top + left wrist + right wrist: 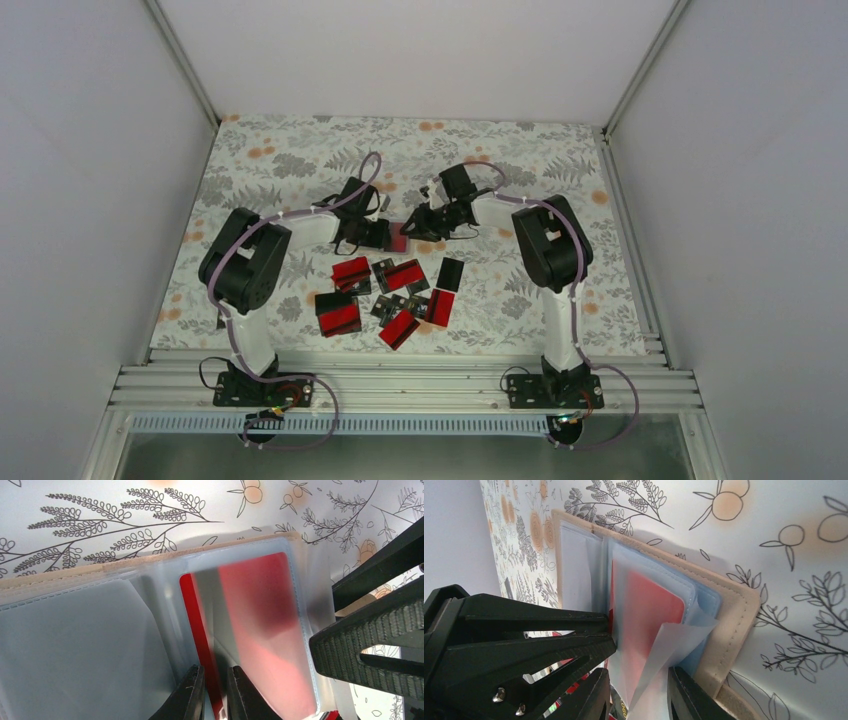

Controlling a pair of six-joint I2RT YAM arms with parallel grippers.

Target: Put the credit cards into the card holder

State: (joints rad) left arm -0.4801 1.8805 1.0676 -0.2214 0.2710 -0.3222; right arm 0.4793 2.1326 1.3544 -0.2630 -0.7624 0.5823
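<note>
Both arms are bent at the elbow with their forearms turned inward, and the two wrists nearly meet over the middle of the table (560, 170), just beyond the loose cards (338, 313).

The left gripper (216, 670) reaches in low, its two fingers closed on the bare edge of one red card (196, 630). The rest of that card sits inside a clear sleeve of the card holder (729, 605). The right gripper (638, 672) comes from the opposite side, and its fingers stand on either side of a few loose sleeves at the holder's outer edge. We cannot tell whether they press on them.

We count one holder, lying open on the table between the two grippers, and one card in it. Roughly a dozen cards lie scattered nearer the arm bases. Several overlap, so the count is not exact.

The holder has a tan, stitched border with rounded corners and soft, frosted plastic sleeves, one of them curling free. The cards are thin, stiff rectangles, part red and part black. The table cover is pale, printed with leaves and orange fruit.
</note>
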